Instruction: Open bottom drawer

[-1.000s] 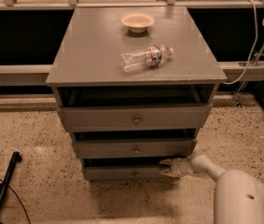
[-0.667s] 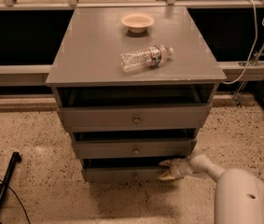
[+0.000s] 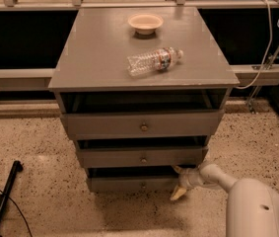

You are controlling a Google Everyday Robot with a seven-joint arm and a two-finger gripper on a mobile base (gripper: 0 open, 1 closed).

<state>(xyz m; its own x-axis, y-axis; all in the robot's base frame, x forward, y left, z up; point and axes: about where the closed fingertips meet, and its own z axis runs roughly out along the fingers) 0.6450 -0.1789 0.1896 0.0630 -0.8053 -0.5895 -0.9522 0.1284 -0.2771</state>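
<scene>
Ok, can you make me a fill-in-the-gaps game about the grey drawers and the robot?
The cabinet has ___ drawers.
The plastic bottle lies on its ___.
The bowl sits on ___ of the cabinet.
The gripper is at one end of the bottom drawer, not on its ___.

Missing words: three; side; top; knob.
</scene>
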